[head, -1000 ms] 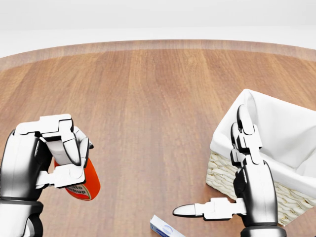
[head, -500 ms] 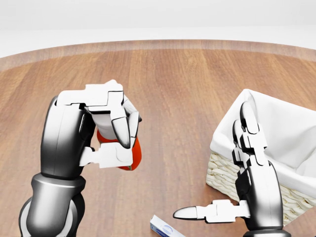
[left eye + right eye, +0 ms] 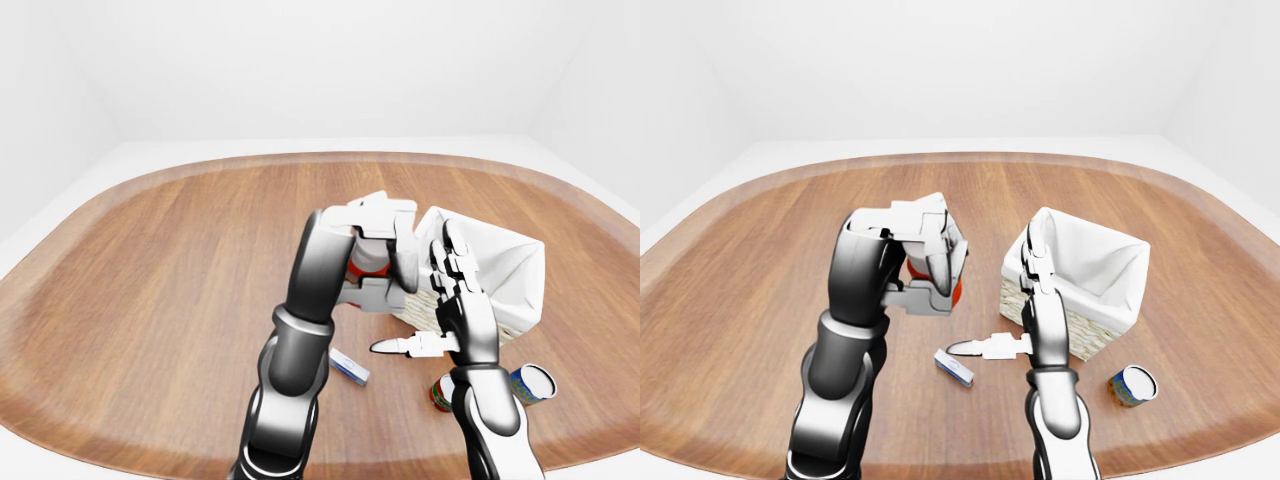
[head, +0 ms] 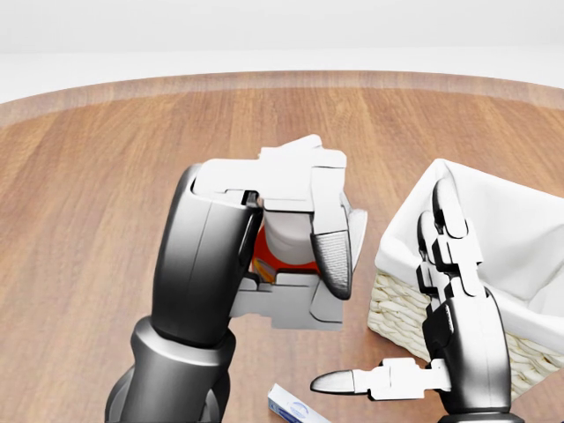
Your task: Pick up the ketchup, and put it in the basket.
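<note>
Red plastic showed between the left hand [image 4: 300, 238] fingers: the ketchup [image 3: 952, 292] was clamped and held above the table [image 3: 150, 260], just left of the basket [image 3: 1095, 270]. Pickup looked done; the drop remained. The right hand [image 4: 445, 291] was spread, holding nothing. Only the left eye view showed 2 cans [image 3: 530, 383].

The head view looks steeply down, close; both eye views sit farther back, sharing the basket [image 3: 1080, 275].
</note>
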Available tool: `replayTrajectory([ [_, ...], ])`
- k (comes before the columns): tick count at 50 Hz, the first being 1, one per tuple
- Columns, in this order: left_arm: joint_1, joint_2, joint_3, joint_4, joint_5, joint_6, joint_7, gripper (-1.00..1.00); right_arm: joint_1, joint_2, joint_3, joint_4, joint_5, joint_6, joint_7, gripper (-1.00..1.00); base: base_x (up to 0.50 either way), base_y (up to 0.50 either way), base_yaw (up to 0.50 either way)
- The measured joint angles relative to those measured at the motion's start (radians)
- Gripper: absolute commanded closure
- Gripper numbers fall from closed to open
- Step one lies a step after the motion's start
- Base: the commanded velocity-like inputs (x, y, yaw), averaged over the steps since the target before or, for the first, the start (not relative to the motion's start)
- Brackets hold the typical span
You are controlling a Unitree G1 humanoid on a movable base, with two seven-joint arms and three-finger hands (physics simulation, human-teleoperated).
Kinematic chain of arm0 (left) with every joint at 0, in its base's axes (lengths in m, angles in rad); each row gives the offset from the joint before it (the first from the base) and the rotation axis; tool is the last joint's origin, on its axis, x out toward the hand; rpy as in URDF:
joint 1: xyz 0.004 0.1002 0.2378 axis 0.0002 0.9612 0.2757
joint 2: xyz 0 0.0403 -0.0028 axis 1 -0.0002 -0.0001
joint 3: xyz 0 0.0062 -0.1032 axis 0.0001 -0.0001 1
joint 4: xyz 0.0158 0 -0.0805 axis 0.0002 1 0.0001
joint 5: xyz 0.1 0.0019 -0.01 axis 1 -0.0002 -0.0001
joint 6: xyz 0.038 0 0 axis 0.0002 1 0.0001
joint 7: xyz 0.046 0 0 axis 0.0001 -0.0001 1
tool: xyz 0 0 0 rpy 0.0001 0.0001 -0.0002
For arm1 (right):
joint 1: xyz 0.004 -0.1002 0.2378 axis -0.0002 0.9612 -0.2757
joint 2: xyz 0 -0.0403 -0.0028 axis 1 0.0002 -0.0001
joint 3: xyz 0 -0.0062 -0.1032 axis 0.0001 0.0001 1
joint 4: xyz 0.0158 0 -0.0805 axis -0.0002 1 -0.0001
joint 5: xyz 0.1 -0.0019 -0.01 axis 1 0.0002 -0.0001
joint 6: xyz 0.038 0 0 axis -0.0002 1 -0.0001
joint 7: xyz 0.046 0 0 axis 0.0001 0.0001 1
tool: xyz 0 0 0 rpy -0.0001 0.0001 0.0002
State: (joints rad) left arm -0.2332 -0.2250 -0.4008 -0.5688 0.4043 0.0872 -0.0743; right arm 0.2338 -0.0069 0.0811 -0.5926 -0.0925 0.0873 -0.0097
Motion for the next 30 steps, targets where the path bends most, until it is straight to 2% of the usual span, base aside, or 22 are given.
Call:
replayTrajectory([
  [15,0.025,-0.059,-0.136,-0.023,0.03,0.0,0.015,0.93,0.002,0.0,-0.004,-0.012,0.005,0.0,0.003,-1.0,0.0,0.0,0.0],
  [30,0.064,-0.085,-0.245,0.008,0.024,0.0,0.059,0.94,0.015,0.001,-0.016,-0.053,0.016,0.0,0.01,-1.0,0.0,0.0,0.0],
])
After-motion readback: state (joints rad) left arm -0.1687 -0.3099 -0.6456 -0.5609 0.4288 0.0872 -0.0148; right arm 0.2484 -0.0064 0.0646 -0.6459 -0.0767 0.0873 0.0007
